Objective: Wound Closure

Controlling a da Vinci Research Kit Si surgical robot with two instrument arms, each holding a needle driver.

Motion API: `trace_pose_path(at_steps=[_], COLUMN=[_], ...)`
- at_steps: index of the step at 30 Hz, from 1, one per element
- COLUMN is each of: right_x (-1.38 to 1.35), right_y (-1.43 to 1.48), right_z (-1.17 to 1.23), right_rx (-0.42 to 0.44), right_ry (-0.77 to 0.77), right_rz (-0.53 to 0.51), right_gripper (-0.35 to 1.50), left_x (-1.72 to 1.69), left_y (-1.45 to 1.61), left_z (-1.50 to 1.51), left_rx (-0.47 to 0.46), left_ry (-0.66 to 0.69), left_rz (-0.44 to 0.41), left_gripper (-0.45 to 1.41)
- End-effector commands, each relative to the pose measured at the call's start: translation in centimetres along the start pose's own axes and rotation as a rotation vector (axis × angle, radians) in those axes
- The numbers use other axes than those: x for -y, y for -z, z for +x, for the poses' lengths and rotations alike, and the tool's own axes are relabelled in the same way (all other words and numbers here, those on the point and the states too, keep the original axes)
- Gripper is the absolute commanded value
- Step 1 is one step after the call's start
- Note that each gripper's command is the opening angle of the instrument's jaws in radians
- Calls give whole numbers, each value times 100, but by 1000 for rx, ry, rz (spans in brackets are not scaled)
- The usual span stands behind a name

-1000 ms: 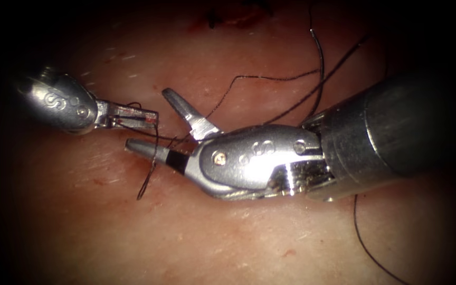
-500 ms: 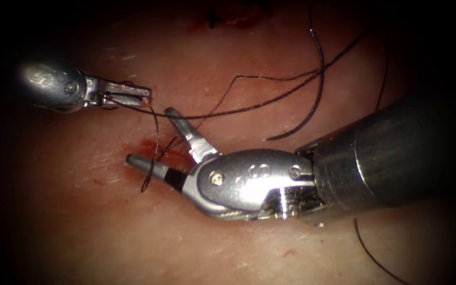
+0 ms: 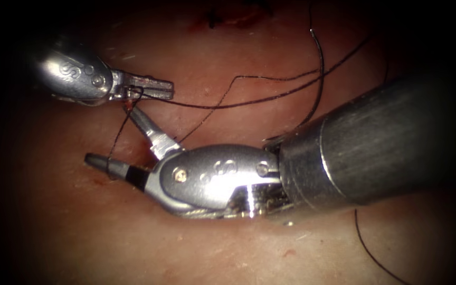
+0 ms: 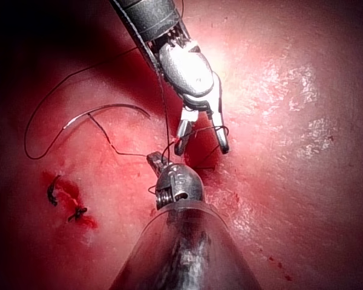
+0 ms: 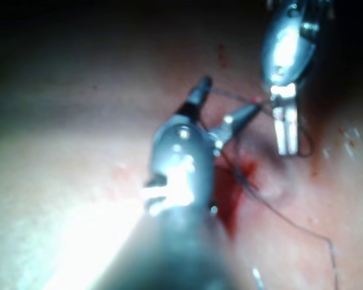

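Right tool [image 3: 113, 138] further left than before, jaws apart astride thread [image 3: 120, 134]; left tool [image 3: 154, 87] clamped on thread.

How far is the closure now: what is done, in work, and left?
Done: dark stitches sit in the cut. The needle lies free on the tissue, right of the cut. In hand: the left tool is shut on the thread; the right tool is open, holding nothing. Left: the thread is not yet cut.
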Motion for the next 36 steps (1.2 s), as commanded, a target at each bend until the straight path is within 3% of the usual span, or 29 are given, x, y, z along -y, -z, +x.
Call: trace_pose_path(at_steps=[1, 5, 9, 16, 22, 36], right_x=[12, 11, 14, 22, 15, -9], right_y=[-4, -8, -11, -20, -7, 28], right_z=[-5, -16, -36, -6, 14, 10], right_rx=[2, 61, 66, -4, -48, -58], right_ry=[1, 16, -21, -11, 23, 21], right_rz=[1, 9, 27, 92, 30, -80], right_gripper=[125, 123, 123, 123, 123, 123], left_x=[-14, -12, -9, -7, -13, -39], left_y=[-10, -8, -8, -27, -23, -8], left_z=[5, 6, 9, 11, 5, -4], left_rx=[-4, -5, -6, -13, -16, -30], left_ry=[3, 5, 9, 10, 2, -11], left_rz=[-2, -4, -5, -8, -13, -23], left_gripper=[-45, -45, -45, -45, -45, -45])
